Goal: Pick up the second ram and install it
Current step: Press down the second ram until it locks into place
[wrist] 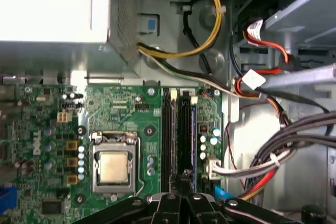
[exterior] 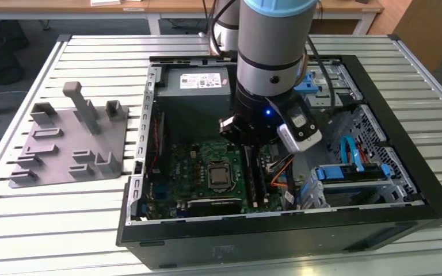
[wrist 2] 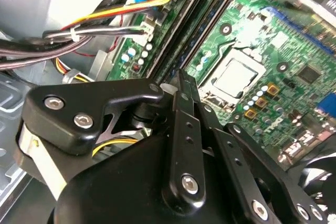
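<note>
Gripper (wrist: 185,178): fingers closed together, tips over the black sockets (wrist: 175,135), lower centre of frame.
Second ram (wrist: 193,129): seated upright in the socket beside the tips.
Grey tray (exterior: 71,144): left of frame, on the table.

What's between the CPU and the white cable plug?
Two long black memory sockets, side by side, then a column of small capacitors, in the first wrist view.

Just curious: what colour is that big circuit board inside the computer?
Green; the board shows best in the first wrist view.
</note>
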`<state>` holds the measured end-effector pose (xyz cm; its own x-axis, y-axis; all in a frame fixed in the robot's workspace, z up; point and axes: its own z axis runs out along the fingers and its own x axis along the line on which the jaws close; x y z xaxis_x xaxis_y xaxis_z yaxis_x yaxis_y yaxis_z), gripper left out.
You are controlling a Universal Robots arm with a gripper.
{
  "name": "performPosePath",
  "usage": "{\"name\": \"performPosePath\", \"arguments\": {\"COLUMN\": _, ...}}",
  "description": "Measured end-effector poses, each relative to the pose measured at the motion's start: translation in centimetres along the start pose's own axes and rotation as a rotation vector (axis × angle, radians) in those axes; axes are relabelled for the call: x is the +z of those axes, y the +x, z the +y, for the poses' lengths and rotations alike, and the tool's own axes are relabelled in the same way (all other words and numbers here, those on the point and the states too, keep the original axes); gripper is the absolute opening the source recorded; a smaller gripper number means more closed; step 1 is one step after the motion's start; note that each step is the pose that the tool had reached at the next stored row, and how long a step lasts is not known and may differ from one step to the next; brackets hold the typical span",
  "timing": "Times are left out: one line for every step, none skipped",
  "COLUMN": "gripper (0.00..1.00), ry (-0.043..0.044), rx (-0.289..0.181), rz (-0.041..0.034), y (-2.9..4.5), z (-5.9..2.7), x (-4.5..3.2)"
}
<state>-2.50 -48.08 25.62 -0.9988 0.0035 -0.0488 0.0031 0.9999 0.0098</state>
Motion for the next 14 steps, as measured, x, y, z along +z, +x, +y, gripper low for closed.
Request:
{"name": "performPosePath", "arguments": {"gripper": 0.10, "ry": 0.0011, "rx": 0.000, "rz": 0.0003, "y": -0.01, "z": 0.29, "x": 0.15}}
{"name": "performPosePath", "arguments": {"gripper": 0.10, "ry": 0.0010, "rx": 0.000, "rz": 0.0006, "y": -0.02, "z": 0.63, "x": 0.35}}
{"name": "performPosePath", "arguments": {"gripper": 0.10, "ry": 0.0010, "rx": 0.000, "rz": 0.0008, "y": -0.03, "z": 0.96, "x": 0.53}}
{"name": "performPosePath", "arguments": {"gripper": 0.10, "ry": 0.0011, "rx": 0.000, "rz": 0.0009, "y": -0.05, "z": 1.32, "x": 0.72}}
{"name": "performPosePath", "arguments": {"gripper": 0.10, "ry": 0.0008, "rx": 0.000, "rz": 0.0009, "y": -0.06, "z": 1.70, "x": 0.91}}
{"name": "performPosePath", "arguments": {"gripper": 0.10, "ry": 0.0010, "rx": 0.000, "rz": 0.0009, "y": -0.06, "z": 2.09, "x": 1.09}}
{"name": "performPosePath", "arguments": {"gripper": 0.10, "ry": 0.0010, "rx": 0.000, "rz": 0.0009, "y": -0.05, "z": 2.43, "x": 1.27}}
{"name": "performPosePath", "arguments": {"gripper": 0.10, "ry": 0.0011, "rx": 0.000, "rz": 0.0009, "y": -0.04, "z": 2.69, "x": 1.45}}
{"name": "performPosePath", "arguments": {"gripper": 0.10, "ry": 0.0007, "rx": -0.003, "rz": 0.0000, "y": 0.01, "z": 2.85, "x": 1.70}}
{"name": "performPosePath", "arguments": {"gripper": 0.10, "ry": 0.0003, "rx": -0.008, "rz": -0.0016, "y": 0.07, "z": 2.88, "x": 1.88}}
{"name": "performPosePath", "arguments": {"gripper": 0.10, "ry": 0.0000, "rx": -0.014, "rz": -0.0031, "y": 0.13, "z": 2.91, "x": 2.05}}
{"name": "performPosePath", "arguments": {"gripper": 0.10, "ry": -0.0001, "rx": -0.020, "rz": -0.0046, "y": 0.20, "z": 2.95, "x": 2.22}}
{"name": "performPosePath", "arguments": {"gripper": 0.10, "ry": -0.0001, "rx": -0.022, "rz": -0.0060, "y": 0.26, "z": 3.06, "x": 2.40}}
{"name": "performPosePath", "arguments": {"gripper": 0.10, "ry": 0.0001, "rx": -0.022, "rz": -0.0060, "y": 0.30, "z": 3.27, "x": 2.57}}
